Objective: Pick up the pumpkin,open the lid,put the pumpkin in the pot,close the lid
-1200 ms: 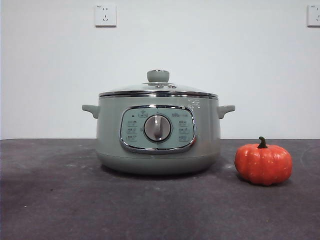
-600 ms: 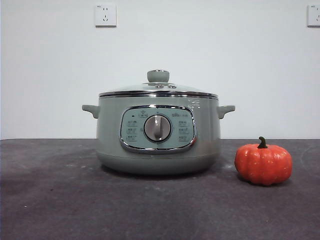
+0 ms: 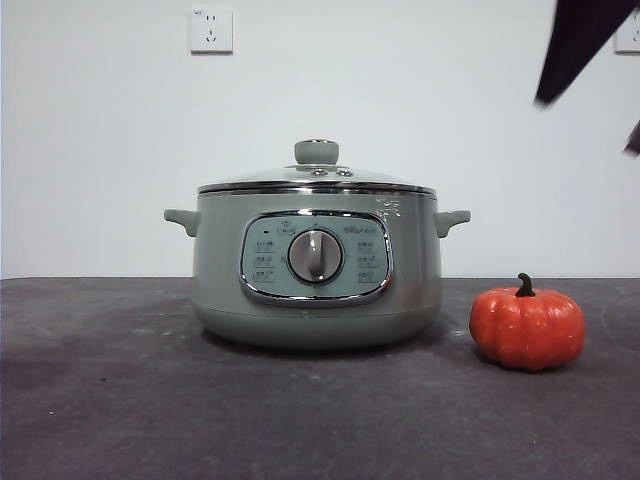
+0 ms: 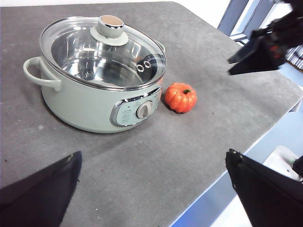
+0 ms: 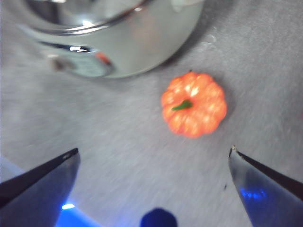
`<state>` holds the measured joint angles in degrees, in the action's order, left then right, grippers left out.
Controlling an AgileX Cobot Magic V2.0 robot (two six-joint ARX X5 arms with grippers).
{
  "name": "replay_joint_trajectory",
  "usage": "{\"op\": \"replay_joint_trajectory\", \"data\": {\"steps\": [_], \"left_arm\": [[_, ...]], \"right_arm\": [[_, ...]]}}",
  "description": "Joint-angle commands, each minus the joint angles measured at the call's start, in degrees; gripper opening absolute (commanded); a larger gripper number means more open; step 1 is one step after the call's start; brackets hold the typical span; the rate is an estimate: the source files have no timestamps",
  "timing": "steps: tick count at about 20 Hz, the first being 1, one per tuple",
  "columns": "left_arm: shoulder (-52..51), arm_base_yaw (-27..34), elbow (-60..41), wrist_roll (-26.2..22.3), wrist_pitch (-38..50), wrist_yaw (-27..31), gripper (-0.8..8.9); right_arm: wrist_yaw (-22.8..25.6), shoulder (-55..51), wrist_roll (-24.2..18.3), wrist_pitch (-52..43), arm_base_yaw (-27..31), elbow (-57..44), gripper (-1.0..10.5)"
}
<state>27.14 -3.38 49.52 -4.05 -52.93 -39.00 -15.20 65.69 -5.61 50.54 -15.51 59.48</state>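
The right end effector (image 5: 154, 156) is hanging above the pumpkin (image 5: 194, 104), its jaws spread wide and holding nothing; in the front view it is showing as a dark tip (image 3: 575, 45) high over the pumpkin, well apart from it. The pumpkin is sitting upright on the tabletop (image 3: 150, 400) just beside the pot (image 3: 316, 265), whose lid (image 3: 316, 172) is resting in place. The left end effector (image 4: 151, 182) is waiting open and empty, well back from the pot.
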Motion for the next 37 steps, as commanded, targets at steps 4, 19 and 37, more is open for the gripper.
{"op": "replay_joint_trajectory", "data": {"steps": [4,19,37], "left_arm": [[-0.11,0.02,0.15,-0.46,0.15,-0.13,7.86],[-0.11,0.02,0.15,-0.46,0.15,-0.07,7.86],[1.84,-0.04,0.57,-0.22,2.51,2.58,7.85]], "right_arm": [[5.35,11.17,-1.64,-6.54,-2.03,0.09,7.2],[7.61,28.76,-2.01,-16.7,-2.62,0.09,7.2],[7.69,18.12,1.73,-12.37,-2.56,0.09,-0.1]]}}
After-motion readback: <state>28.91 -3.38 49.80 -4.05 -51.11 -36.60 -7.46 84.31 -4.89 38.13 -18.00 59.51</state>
